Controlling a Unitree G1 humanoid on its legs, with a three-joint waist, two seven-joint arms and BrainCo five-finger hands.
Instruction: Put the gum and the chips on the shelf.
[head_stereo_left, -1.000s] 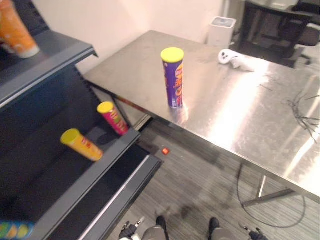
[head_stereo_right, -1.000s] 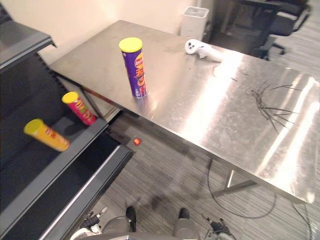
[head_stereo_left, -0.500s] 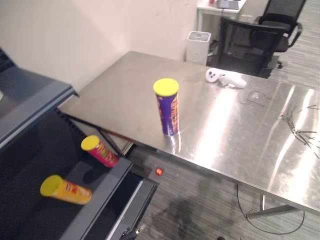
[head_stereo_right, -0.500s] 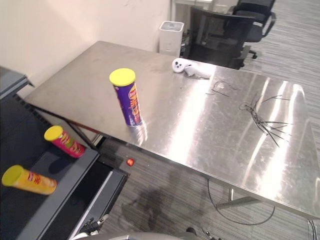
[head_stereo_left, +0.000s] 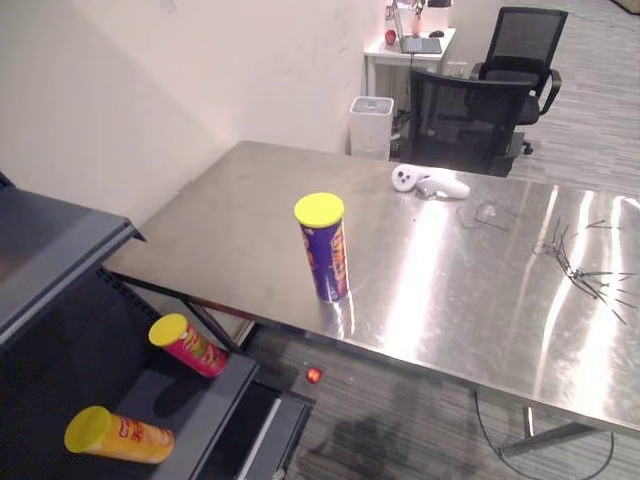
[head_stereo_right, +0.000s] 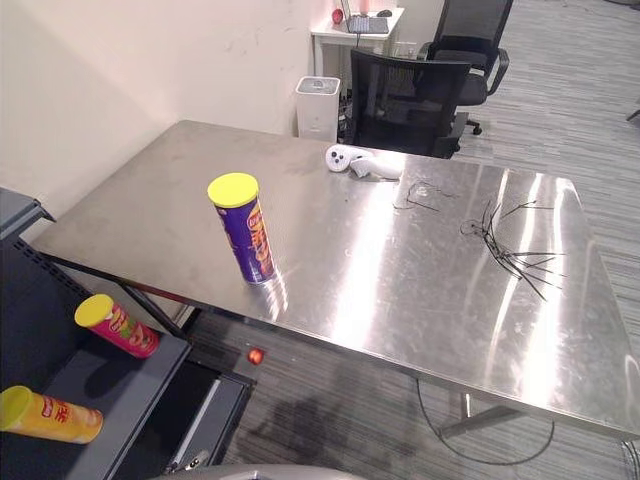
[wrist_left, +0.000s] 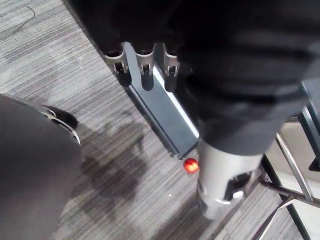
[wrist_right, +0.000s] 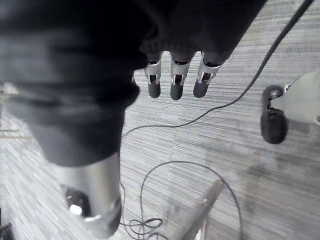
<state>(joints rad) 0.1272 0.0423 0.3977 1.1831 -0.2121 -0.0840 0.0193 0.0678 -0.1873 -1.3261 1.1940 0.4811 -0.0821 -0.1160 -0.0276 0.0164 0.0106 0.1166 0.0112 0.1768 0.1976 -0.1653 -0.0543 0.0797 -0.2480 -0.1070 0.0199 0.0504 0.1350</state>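
A purple chips can (head_stereo_left: 323, 247) with a yellow lid stands upright near the front left edge of the steel table (head_stereo_left: 460, 290). A small red round object (head_stereo_left: 314, 375) lies on the floor under that edge, by the corner of the dark shelf (head_stereo_left: 215, 395); it is also in the left wrist view as the red object (wrist_left: 190, 165). My left hand (wrist_left: 144, 70) hangs over the floor beside the shelf's base, fingers straight, holding nothing. My right hand (wrist_right: 173, 80) hangs over the carpet, fingers straight and empty.
A pink can (head_stereo_left: 188, 345) and a yellow can (head_stereo_left: 118, 435) stand on the lower shelf board. A white controller (head_stereo_left: 425, 182) and tangled black wires (head_stereo_left: 585, 275) lie on the table. A white bin (head_stereo_left: 372, 125) and black office chairs (head_stereo_left: 470, 115) stand behind.
The camera has tilted up and back, so the whole scene slid down and more of the room shows. The cans and the red object have kept their places.
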